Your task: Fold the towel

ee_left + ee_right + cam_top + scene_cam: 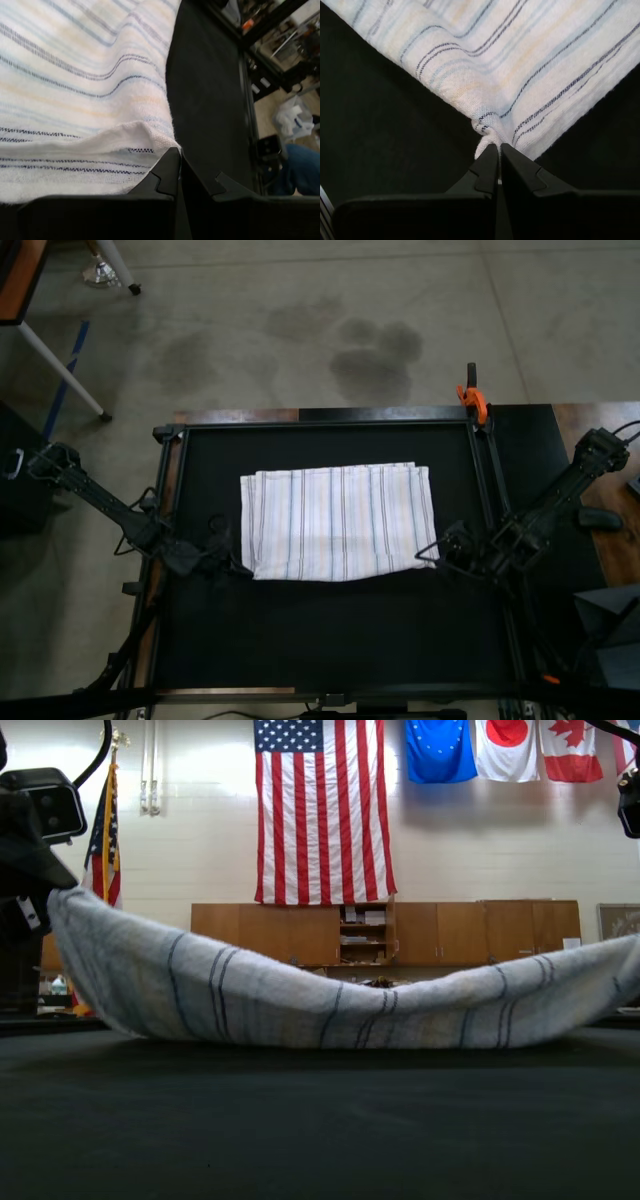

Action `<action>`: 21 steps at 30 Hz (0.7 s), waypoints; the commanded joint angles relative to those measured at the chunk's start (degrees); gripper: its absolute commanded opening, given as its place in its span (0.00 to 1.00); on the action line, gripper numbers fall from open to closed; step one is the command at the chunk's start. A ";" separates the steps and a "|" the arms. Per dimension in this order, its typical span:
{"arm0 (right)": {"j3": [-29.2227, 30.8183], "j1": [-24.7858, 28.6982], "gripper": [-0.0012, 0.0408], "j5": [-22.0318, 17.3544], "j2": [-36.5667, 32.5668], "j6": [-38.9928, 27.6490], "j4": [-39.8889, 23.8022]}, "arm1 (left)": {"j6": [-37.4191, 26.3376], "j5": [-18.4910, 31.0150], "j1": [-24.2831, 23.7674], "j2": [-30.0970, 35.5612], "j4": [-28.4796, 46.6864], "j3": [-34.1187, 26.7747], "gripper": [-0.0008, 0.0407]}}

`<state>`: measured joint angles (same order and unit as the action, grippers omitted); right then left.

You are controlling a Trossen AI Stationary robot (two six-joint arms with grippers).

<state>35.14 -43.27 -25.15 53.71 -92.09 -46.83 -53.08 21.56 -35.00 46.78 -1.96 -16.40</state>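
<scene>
The towel [340, 520], white with thin grey-blue and brownish stripes, lies folded in a rectangle on the black mat [330, 640]. In the top view my left gripper [228, 555] is at its near left corner and my right gripper [442, 550] at its near right corner. The left wrist view shows the left gripper [179, 150] shut at the towel's [75, 75] edge. The right gripper [499, 146] is shut, pinching a bunched corner of the towel [520, 60]. From the exterior view the towel [330, 1005] has both ends raised and its middle sagging onto the mat.
A black frame rail [490, 480] borders the mat, with an orange clamp [472, 397] at its far right corner. A wooden table [600, 425] stands to the top view's right. A person's blue-clad leg [295, 170] shows beyond the frame. Flags [325, 810] hang on the wall.
</scene>
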 commanded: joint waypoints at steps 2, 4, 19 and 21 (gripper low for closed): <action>0.00 -2.36 0.03 0.59 2.08 -2.08 1.79 | -3.34 -0.72 -1.88 2.67 0.04 -0.07 0.02; -0.02 -3.67 0.03 0.90 3.54 -3.06 3.08 | -4.81 -0.72 -3.41 4.15 -0.35 -0.07 0.02; -0.02 -7.37 0.03 5.70 16.31 -8.59 9.99 | -12.02 -1.27 -7.63 16.83 -3.67 -0.07 0.02; -0.02 -7.37 0.03 6.25 17.00 -8.57 11.45 | -12.41 -2.03 -7.63 18.16 -4.87 -0.07 0.02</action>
<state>35.09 -50.63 -19.29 70.37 -100.79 -36.16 -65.28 20.05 -42.65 64.25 -6.20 -16.40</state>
